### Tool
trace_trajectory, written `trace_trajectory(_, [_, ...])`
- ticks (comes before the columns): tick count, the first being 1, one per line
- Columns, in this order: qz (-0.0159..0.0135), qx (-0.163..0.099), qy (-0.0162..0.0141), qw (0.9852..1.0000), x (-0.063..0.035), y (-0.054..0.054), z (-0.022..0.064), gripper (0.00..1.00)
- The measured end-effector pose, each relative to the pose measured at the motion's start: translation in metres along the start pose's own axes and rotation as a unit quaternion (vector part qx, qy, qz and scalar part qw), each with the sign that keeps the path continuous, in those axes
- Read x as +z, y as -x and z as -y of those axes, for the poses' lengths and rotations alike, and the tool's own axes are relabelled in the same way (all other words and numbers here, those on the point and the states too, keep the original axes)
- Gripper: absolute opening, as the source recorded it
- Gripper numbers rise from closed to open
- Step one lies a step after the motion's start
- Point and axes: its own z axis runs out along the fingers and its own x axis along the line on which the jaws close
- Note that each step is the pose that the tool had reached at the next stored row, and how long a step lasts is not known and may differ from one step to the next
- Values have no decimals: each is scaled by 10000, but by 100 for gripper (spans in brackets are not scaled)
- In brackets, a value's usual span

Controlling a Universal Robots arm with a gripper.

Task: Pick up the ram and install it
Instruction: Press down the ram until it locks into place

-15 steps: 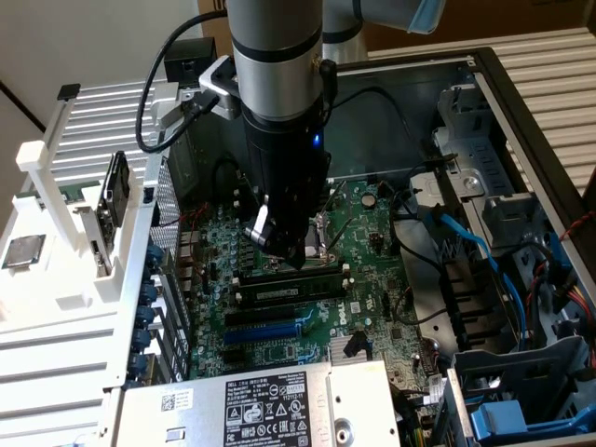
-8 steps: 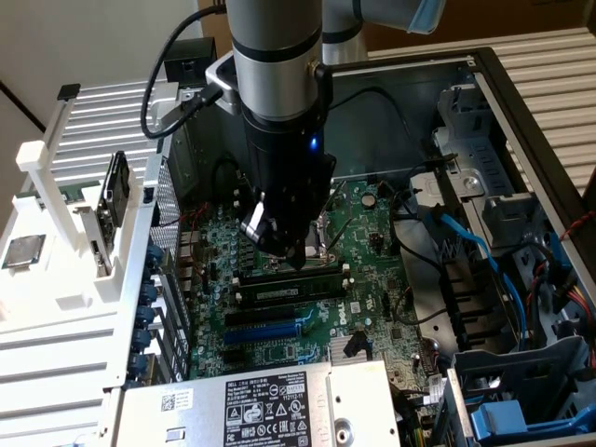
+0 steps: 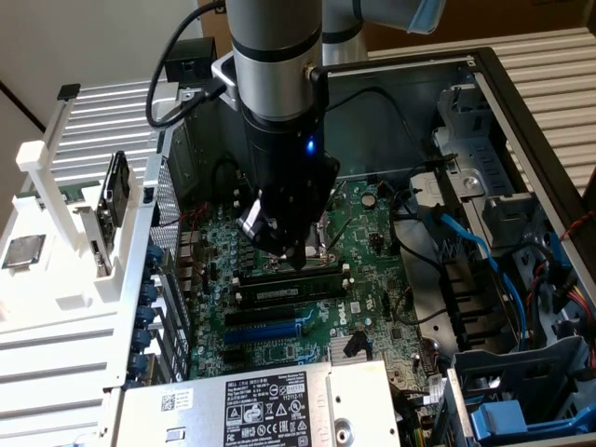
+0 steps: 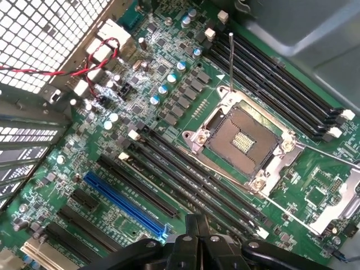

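1. Closed gripper hangs low over the motherboard inside the open computer case, its fingertips pressed together with nothing between them
2. Just beneath the tips lies the ram, a green stick set in the memory slots, running toward the exterior view's left and right
3. Nearer the camera sits a black slot, then a blue slot
4. From the wrist view, the empty processor socket lies beside the black slots
5. At the near edge rests the power supply; at the exterior view's left stands a white rack
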Motion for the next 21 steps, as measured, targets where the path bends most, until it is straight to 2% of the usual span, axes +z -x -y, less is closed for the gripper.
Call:
trace_trajectory(6, [2,372,-10,9993,0,0,0,11])
trace_trajectory(12, [4,775,-20,9970,0,0,0,11])
trace_trajectory(15, [6,983,-26,9952,0,0,0,11])
trace_trajectory(16, [6,1118,-29,9937,0,0,0,11])
trace_trajectory(21, [9,1458,-38,9893,0,0,0,11])
